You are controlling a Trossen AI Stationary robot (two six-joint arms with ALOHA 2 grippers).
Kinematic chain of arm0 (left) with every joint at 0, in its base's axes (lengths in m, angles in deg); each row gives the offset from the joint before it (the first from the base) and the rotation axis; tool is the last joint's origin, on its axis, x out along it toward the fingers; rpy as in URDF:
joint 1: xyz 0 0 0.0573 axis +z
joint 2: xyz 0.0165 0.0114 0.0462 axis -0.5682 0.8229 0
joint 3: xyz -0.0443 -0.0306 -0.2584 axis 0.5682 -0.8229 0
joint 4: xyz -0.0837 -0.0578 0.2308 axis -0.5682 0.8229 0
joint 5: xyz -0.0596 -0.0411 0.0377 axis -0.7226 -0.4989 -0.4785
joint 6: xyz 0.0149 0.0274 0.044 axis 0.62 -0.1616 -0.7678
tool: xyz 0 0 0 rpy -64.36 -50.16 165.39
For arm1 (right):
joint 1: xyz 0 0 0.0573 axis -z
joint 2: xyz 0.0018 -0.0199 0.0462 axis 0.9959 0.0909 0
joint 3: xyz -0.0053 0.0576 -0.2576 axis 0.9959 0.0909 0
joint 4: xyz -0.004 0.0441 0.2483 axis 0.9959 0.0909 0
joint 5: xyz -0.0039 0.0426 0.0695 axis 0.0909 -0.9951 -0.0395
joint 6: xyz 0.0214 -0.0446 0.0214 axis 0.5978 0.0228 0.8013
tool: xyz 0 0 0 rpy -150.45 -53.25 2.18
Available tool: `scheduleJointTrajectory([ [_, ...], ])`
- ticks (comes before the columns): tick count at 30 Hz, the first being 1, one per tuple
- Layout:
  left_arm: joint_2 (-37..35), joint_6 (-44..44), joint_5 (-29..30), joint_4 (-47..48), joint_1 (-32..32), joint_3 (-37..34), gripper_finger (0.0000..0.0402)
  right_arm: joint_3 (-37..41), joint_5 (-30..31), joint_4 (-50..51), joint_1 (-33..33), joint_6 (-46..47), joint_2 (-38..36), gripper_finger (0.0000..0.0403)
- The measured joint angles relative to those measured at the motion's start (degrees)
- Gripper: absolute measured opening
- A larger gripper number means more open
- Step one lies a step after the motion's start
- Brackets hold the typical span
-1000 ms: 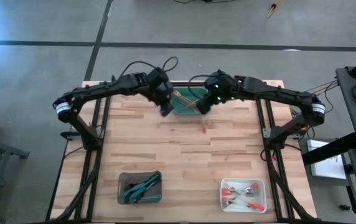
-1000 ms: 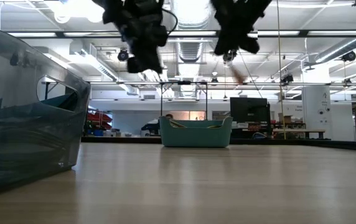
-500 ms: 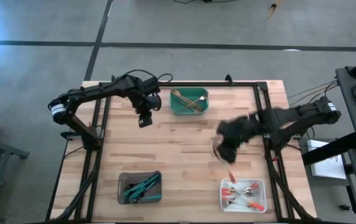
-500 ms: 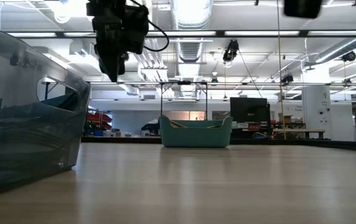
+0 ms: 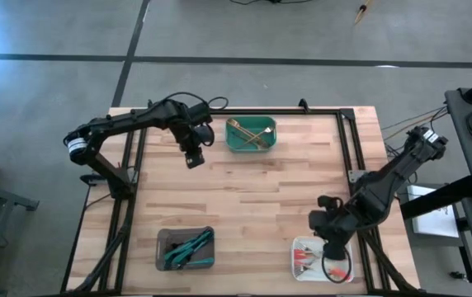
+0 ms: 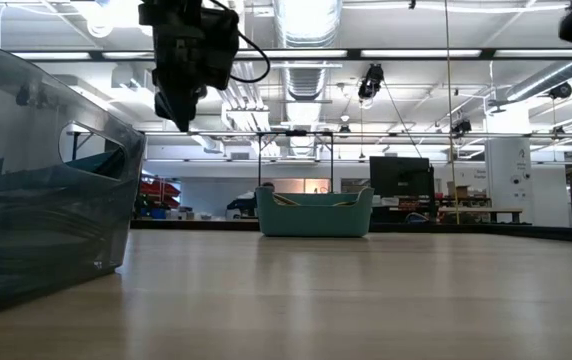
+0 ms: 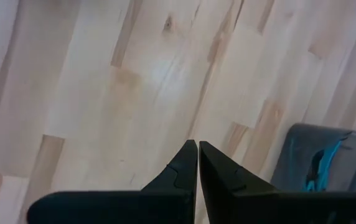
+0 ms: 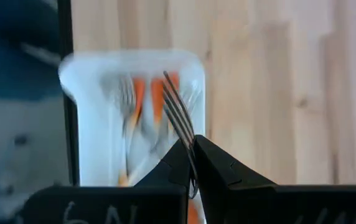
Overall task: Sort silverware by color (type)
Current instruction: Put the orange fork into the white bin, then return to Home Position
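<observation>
Fork (image 8: 177, 102) pinched in right claw (image 8: 192, 163), tines over red-handled silverware (image 8: 147, 99).

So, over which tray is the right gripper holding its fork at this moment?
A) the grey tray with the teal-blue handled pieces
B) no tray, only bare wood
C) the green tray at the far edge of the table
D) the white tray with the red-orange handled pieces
D: in the right wrist view the right gripper, shut on a fork, hangs over the white tray holding red-orange handled silverware.
</observation>
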Motion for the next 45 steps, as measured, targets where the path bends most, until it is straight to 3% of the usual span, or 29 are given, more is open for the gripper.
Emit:
scheduleJointTrajectory([
  [4,0.0,5.13,-0.02,-0.36,-0.14,0.0,0.0,3.27,-6.19,-2.6,-1.81,-4.98,0.0,0.0009],
  [8,0.0,10.6,-0.19,-0.59,-0.27,0.0,0.0,4.47,-6.92,-4.32,-3.1,-14.35,0.04,0.0009],
  [12,0.0,15.12,-0.2,-0.57,-0.72,0.0,0.0,4.22,-6.48,-4.5,-3.44,-16.52,0.03,0.0009],
  [21,0.0,22.34,-0.19,-0.53,-3.59,0.0,0.0,3.63,-6.23,-6.11,-4.99,-14.14,0.11,0.0016],
  [33,0.0,23.94,0.02,-0.21,-5.84,0.0,0.0,3.46,-6.12,-11.9,-7.41,-5.37,0.12,0.0088],
  [37,0.0,23.98,1.92,-0.19,-5.84,0.0,0.0,0.71,-6.28,-10.97,-8.7,-4.6,0.0,0.0086],
  [41,0.0,24.25,2.43,-0.2,-5.84,0.0,0.0,-2.52,-6.24,-3.75,-9.66,-4.71,-2.51,0.0072],
  [45,0.0,25.27,2.5,-0.2,-5.95,-0.02,0.0,-1.32,1.22,-1.56,-10.09,-6.55,-8.01,0.0064],
])
